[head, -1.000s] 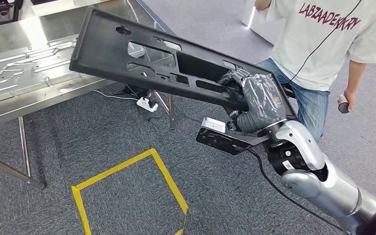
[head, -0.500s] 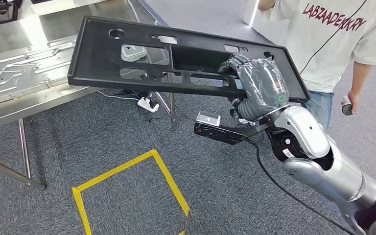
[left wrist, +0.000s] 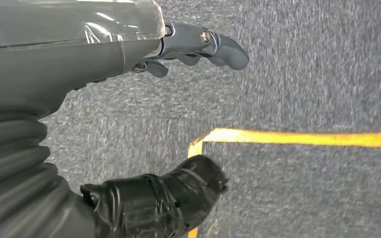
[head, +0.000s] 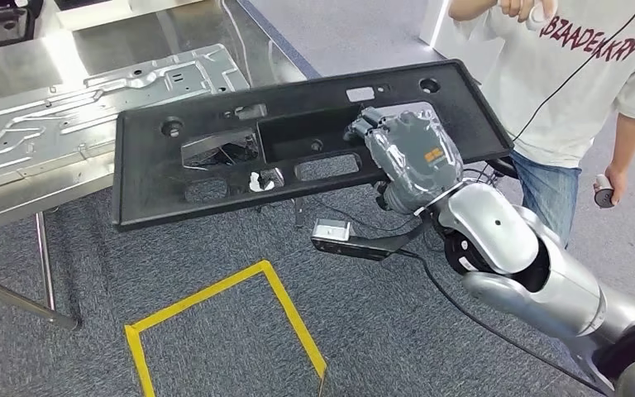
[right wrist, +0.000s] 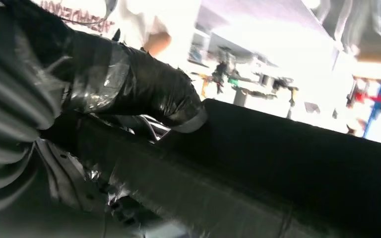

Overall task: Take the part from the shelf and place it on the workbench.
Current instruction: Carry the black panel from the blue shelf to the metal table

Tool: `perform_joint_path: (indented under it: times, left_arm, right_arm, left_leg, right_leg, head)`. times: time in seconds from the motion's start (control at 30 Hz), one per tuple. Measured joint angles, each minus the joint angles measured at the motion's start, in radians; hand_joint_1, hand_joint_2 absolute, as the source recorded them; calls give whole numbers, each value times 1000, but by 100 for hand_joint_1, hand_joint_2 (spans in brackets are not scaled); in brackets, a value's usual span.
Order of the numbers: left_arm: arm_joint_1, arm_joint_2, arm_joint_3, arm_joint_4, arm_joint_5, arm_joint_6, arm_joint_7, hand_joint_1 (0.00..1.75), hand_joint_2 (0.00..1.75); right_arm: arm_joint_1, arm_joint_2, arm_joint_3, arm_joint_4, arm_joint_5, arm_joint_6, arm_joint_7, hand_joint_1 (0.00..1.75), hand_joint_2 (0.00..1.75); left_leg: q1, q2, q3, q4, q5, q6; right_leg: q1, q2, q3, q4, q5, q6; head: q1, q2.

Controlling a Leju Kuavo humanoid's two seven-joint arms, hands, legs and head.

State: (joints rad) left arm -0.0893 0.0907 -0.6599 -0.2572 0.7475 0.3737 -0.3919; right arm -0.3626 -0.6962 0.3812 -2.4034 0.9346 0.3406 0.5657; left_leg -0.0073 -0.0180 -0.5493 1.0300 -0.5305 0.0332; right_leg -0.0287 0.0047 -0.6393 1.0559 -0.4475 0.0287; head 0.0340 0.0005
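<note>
A long black plastic panel [head: 215, 157] with several cut-outs hangs nearly flat in the air, its far end over the edge of the steel workbench [head: 16, 194]. My right hand [head: 409, 153] grips it near its right end, fingers hooked through a cut-out. In the right wrist view the panel [right wrist: 297, 163] runs dark across the picture with the taped thumb [right wrist: 144, 99] pressed on it. My left hand [left wrist: 129, 124] hangs over the carpet, fingers apart and holding nothing.
A pressed sheet-metal part [head: 91, 107] lies on the workbench. A person in a white T-shirt [head: 579, 74] stands close at the right. Yellow tape [head: 215, 289] marks a square on the grey carpet below. A white power strip [head: 256, 180] lies under the bench.
The panel has swung from a steep tilt to nearly level, with my right hand turning along with it. The view has shifted a little.
</note>
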Motion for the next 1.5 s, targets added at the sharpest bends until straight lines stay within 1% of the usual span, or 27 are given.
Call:
perform_joint_path:
  times: [0.07, 0.1, 0.13, 0.2, 0.23, 0.27, 0.3, 0.37, 0.4, 0.43, 0.5, 0.6, 0.67, 0.73, 0.77, 0.8, 0.87, 0.9, 0.93, 1.1, 1.17, 1.23, 1.27, 1.3, 1.4, 1.43, 1.5]
  left_arm:
    - [-1, -1, 0, 0, -2, 0, 0, 0, 175]
    - [-2, -1, 0, 0, -3, 0, 0, 0, 175]
    - [-3, -1, 0, 0, -4, 0, 0, 0, 175]
    - [-3, -1, -1, 0, -8, -1, 0, 0, 175]
    - [-1, -1, -1, 0, -9, -1, 1, 0, 175]
    - [1, -1, -1, 0, -10, -1, 1, 0, 175]
    - [3, -1, -1, 0, -10, -2, 0, 0, 175]
    - [3, 0, -1, 0, -10, -2, -2, 0, 175]
    - [3, 1, -1, 0, -10, -2, -4, 0, 175]
    - [2, 2, -1, 0, -10, -2, -5, 0, 175]
    - [1, 4, -2, 0, -10, -2, -9, 0, 175]
    - [4, 5, -2, 0, -10, -2, -11, 0, 175]
    - [4, 4, -2, 0, -10, -2, -12, 0, 175]
    - [3, 3, -2, 0, -10, -2, -12, 0, 175]
    - [3, 2, -2, 0, -9, -2, -11, 0, 175]
    - [4, 2, -2, 0, -9, -2, -11, 0, 175]
    - [6, 1, -2, 0, -9, -2, -10, 0, 175]
    - [5, 1, -2, 0, -9, -2, -10, 0, 175]
    - [3, 1, -2, 0, -8, -2, -11, 0, 175]
    - [1, -1, -2, 0, -8, -1, -13, 0, 175]
    - [0, -2, -2, 0, -7, 0, -14, 0, 175]
    - [2, -2, -2, 0, -7, 0, -14, 0, 175]
    - [3, -2, -2, 0, -7, 0, -14, 0, 175]
    - [5, -2, -2, 0, -7, -1, -14, 0, 175]
    - [6, -1, -2, 0, -7, 0, -14, 0, 175]
    - [6, 0, -2, 0, -7, 0, -14, 0, 175]
    - [4, 1, -2, 0, -7, 0, -14, 0, 175]
  right_arm:
    - [-12, 0, 22, 6, 8, 10, -5, 175, 175]
    - [-20, 1, 30, 7, 11, 12, -6, 175, 175]
    - [-27, 1, 37, 9, 14, 15, -9, 175, 175]
    - [-43, 2, 54, 13, 23, 29, -17, 175, 175]
    - [-49, 3, 65, 16, 30, 41, -22, 175, 175]
    - [-55, 4, 77, 19, 39, 54, -28, 175, 175]
    - [-62, 6, 91, 24, 51, 67, -34, 175, 175]
    - [-81, 10, 123, 32, 77, 88, -42, 175, 175]
    - [-93, 12, 138, 35, 88, 94, -44, 175, 175]
    - [-103, 15, 151, 39, 95, 97, -44, 175, 175]
    - [-113, 19, 173, 46, 101, 99, -44, 175, 175]
    - [-121, 21, 192, 55, 102, 96, -43, 175, 175]
    - [-128, 22, 200, 60, 103, 92, -43, 175, 175]
    - [-130, 22, 207, 66, 104, 89, -42, 175, 175]
    - [-128, 22, 211, 69, 105, 88, -42, 175, 175]
    - [-126, 22, 214, 72, 106, 87, -43, 175, 175]
    - [-124, 22, 217, 78, 110, 84, -42, 175, 175]
    - [-123, 22, 218, 80, 113, 81, -42, 175, 175]
    - [-122, 23, 219, 82, 115, 78, -41, 175, 175]
    - [-108, 24, 221, 89, 120, 69, -40, 175, 175]
    - [-106, 24, 221, 89, 122, 62, -40, 175, 175]
    - [-101, 24, 221, 90, 123, 58, -40, 175, 175]
    - [-98, 24, 221, 91, 124, 58, -40, 175, 175]
    - [-96, 24, 221, 91, 124, 58, -41, 175, 175]
    - [-94, 24, 221, 92, 125, 58, -41, 175, 175]
    - [-94, 24, 221, 93, 125, 58, -41, 175, 175]
    - [-91, 24, 221, 94, 125, 57, -40, 175, 175]
  left_leg:
    - [3, 2, -1, 12, -11, -9]
    - [4, 5, -15, 45, -24, -15]
    - [6, 7, -44, 97, -41, -21]
    - [8, 10, -133, 230, -70, -29]
    - [8, 10, -170, 272, -66, -29]
    - [8, 11, -192, 279, -44, -27]
    - [8, 11, -193, 244, -3, -23]
    - [3, 11, -159, 118, 87, -8]
    - [-1, 11, -139, 65, 113, 0]
    - [-6, 11, -125, 33, 119, 7]
    - [-12, 10, -113, 11, 110, 15]
    - [-2, 10, -81, -29, 108, 23]
    - [0, 10, -59, -44, 103, 30]
    - [0, 9, -46, -43, 90, 34]
    - [0, 8, -37, -40, 81, 33]
    - [2, 7, -28, -35, 70, 31]
    - [5, 5, -11, -19, 43, 23]
    - [4, 4, -8, -7, 29, 16]
    - [4, 2, -8, 0, 19, 9]
    - [4, 8, -15, 37, -12, -12]
    - [7, 12, -68, 141, -48, -22]
    - [8, 12, -151, 266, -76, -28]
    - [8, 12, -179, 292, -68, -26]
    - [8, 12, -189, 279, -39, -23]
    - [-1, 12, -134, 97, 84, 0]
    - [-5, 12, -114, 49, 100, 7]
    - [-12, 11, -96, 18, 94, 14]
  right_leg:
    - [-1, 0, 10, -4, -7, -14]
    - [-3, -1, 18, -6, -11, -20]
    - [-3, -3, 26, -8, -17, -25]
    - [-1, -5, 40, -9, -29, -31]
    - [0, -5, 48, -9, -36, -32]
    - [2, -4, 58, -9, -43, -32]
    - [3, -3, 68, -9, -51, -32]
    - [4, -2, 88, -12, -67, -30]
    - [6, -1, 96, -16, -72, -27]
    - [5, -1, 99, -19, -75, -23]
    - [5, 0, 105, -31, -76, -12]
    - [8, -2, 102, -17, -91, -2]
    - [9, -2, 44, 87, -126, -1]
    - [9, -1, -43, 206, -144, 2]
    - [7, -1, -70, 225, -128, 6]
    - [4, -2, -78, 205, -90, 11]
    - [-4, -4, -51, 95, -1, 21]
    - [-5, -4, -32, 42, 21, 22]
    - [-4, -3, -20, 15, 25, 18]
    - [-2, 4, 1, 1, -2, -18]
    - [-3, 3, 16, -1, -10, -27]
    - [-1, 3, 27, -2, -21, -30]
    - [0, 4, 34, -2, -27, -31]
    - [2, 4, 43, -2, -33, -31]
    - [6, 6, 70, -6, -52, -28]
    - [6, 7, 74, -9, -55, -25]
    - [6, 9, 78, -18, -58, -15]
  head:
    - [0, 0]
    - [0, 0]
    - [-1, 0]
    - [-1, 0]
    - [-1, 0]
    - [-1, 0]
    - [-1, 0]
    - [-1, 0]
    - [-1, 0]
    - [-1, 0]
    - [-2, 0]
    - [1, 0]
    - [2, 0]
    - [3, 0]
    - [3, 0]
    - [3, 0]
    - [3, 0]
    - [3, 0]
    - [3, 0]
    - [3, 0]
    - [2, 0]
    - [2, 0]
    - [2, 0]
    - [2, 0]
    - [2, 0]
    - [2, 0]
    - [2, 0]
